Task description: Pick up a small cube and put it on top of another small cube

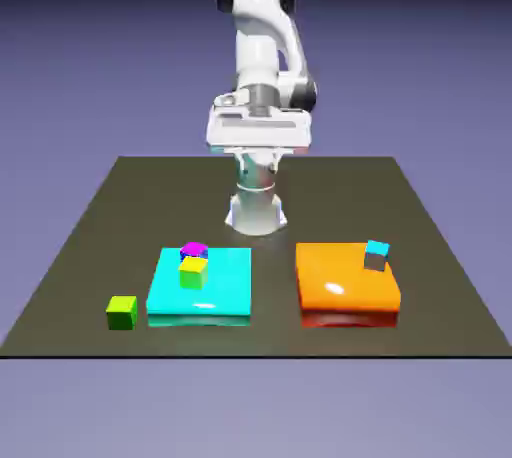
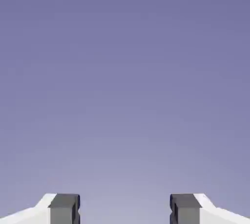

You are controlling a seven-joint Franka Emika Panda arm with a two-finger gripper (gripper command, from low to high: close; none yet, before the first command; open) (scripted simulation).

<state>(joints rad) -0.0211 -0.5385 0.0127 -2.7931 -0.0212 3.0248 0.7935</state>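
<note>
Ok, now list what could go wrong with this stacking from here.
The lime green cube has a near lookalike, the yellow-topped green cube on the cyan slab, so the wrong one might be picked.

The cyan-topped grey cube sits close to the edge of the orange slab; a nudge while stacking could tip it off.

The hand view shows only backdrop between the open jaws, so aiming by it alone would likely miss.
</note>
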